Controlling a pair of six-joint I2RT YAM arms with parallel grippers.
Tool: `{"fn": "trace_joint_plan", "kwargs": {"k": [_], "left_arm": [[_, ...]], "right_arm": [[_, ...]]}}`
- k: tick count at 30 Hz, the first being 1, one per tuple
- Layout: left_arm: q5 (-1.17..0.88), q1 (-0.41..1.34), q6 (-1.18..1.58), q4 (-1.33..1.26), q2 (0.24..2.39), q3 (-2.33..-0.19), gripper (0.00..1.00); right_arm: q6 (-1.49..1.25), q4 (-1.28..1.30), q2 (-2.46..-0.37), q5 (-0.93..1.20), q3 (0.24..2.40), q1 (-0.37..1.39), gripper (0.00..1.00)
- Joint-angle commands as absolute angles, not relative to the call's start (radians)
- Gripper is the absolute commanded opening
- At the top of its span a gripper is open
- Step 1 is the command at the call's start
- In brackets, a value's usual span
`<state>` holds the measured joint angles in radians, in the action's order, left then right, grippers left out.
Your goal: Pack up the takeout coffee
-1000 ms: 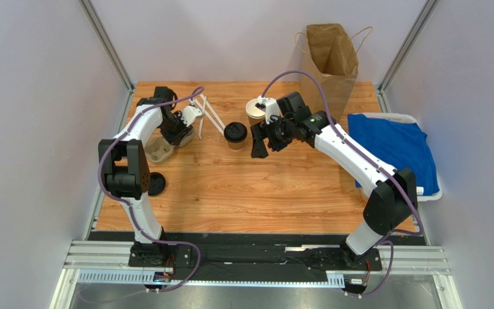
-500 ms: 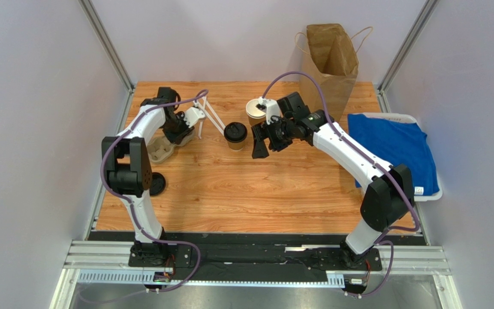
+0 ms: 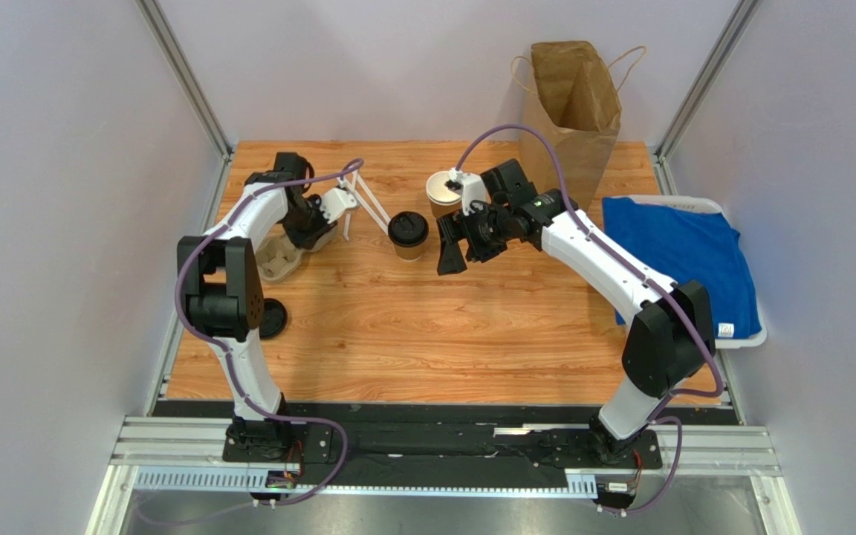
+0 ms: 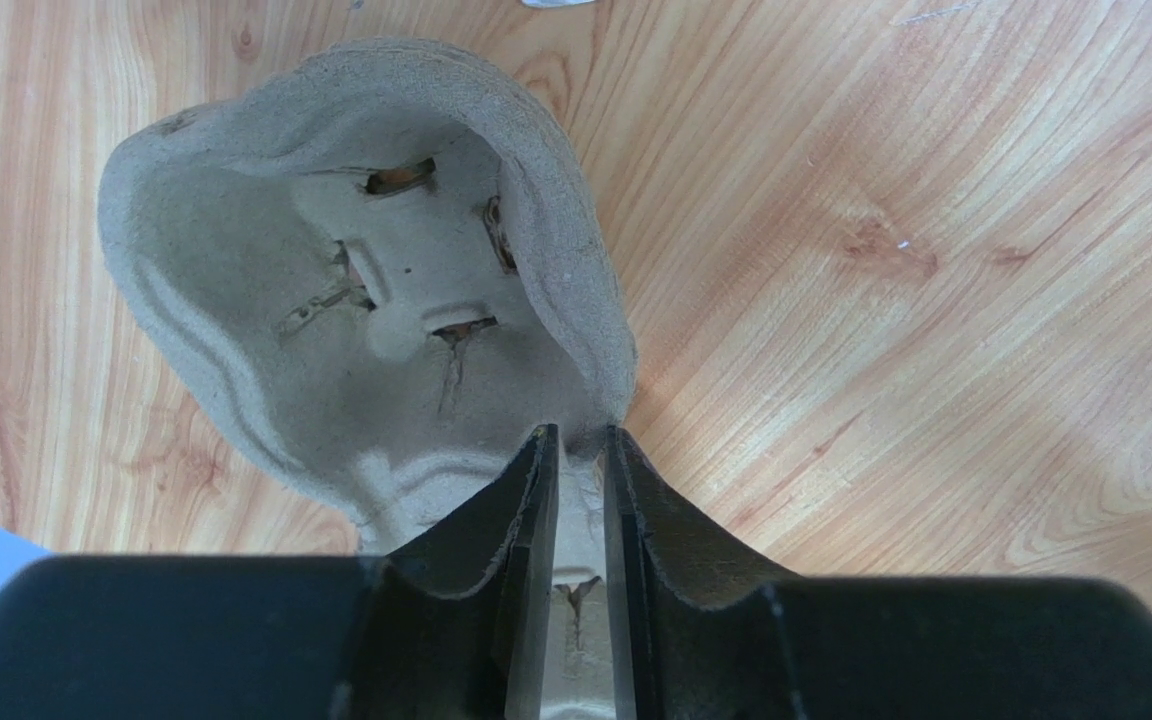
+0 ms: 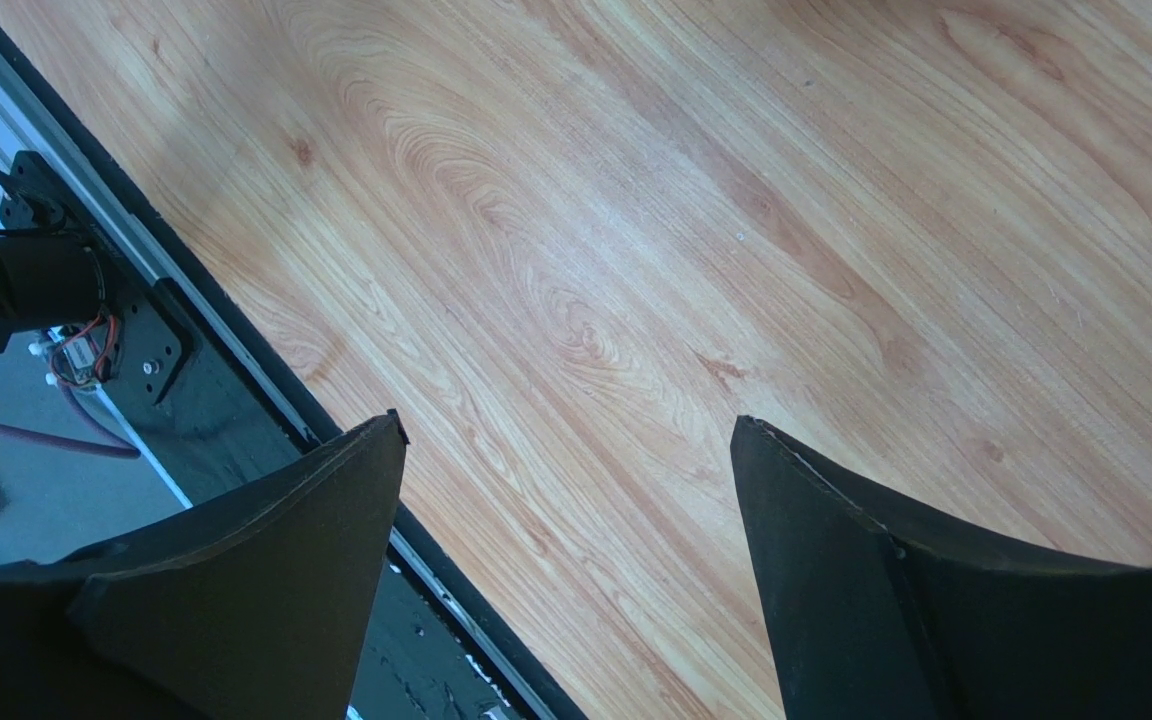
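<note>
Takeout coffee (image 3: 407,234): stood upright on the tabletop (image 3: 455,346) with its black lid on, between the two arms, touched by neither.
Right gripper (image 5: 567,428): hovered just right of the coffee; its jaws were spread wide and empty, with only bare wood between them.
Left gripper (image 4: 579,438): was well left of the coffee; its jaws stood narrow on either side of a ridge of the pulp carrier (image 4: 372,300), and whether they pinched it could not be told.
Pulp carrier: lay on the tabletop left of the coffee, its cup wells facing up.
Lidless cup (image 3: 441,192): stood upright just behind and right of the coffee, partly hidden by the right wrist.
Paper bag (image 3: 572,112): stood open-mouthed, behind and well right of the coffee.
Blue cloth (image 3: 684,268): lay flat, well right of the coffee.
Loose black lid (image 3: 271,318): lay flat, left of the coffee and nearer the arm bases, partly behind the left arm.
</note>
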<state>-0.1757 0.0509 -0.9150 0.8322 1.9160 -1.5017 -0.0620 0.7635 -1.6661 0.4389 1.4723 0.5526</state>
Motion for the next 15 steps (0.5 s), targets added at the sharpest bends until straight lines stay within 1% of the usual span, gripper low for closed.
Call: {"fn": "trace_joint_plan", "kwargs": {"k": [1, 4, 7, 8, 10, 11, 12, 15], "left_arm": [[-0.206, 0.052, -0.960, 0.828, 1.914, -1.494, 0.27], [-0.207, 0.052, -0.965, 0.830, 1.919, -1.497, 0.27], [-0.209, 0.052, -0.965, 0.831, 1.917, -1.499, 0.22], [-0.207, 0.052, -0.968, 0.831, 1.916, -1.499, 0.16], [-0.207, 0.052, -0.969, 0.833, 1.913, -1.502, 0.10], [-0.206, 0.052, -0.971, 0.834, 1.911, -1.503, 0.02], [-0.204, 0.052, -0.977, 0.839, 1.910, -1.503, 0.00], [-0.199, 0.052, -0.982, 0.853, 1.901, -1.511, 0.00]], "right_arm": [[-0.075, 0.753, -1.667, 0.462, 1.491, 0.540, 0.85], [-0.080, 0.755, -1.672, 0.466, 1.494, 0.540, 0.85], [-0.081, 0.755, -1.674, 0.468, 1.494, 0.540, 0.84], [-0.083, 0.753, -1.672, 0.469, 1.496, 0.538, 0.84], [-0.083, 0.756, -1.672, 0.469, 1.496, 0.538, 0.84], [-0.083, 0.755, -1.672, 0.468, 1.496, 0.537, 0.84], [-0.084, 0.755, -1.674, 0.468, 1.497, 0.537, 0.84], [-0.086, 0.755, -1.675, 0.472, 1.500, 0.535, 0.84]]}}
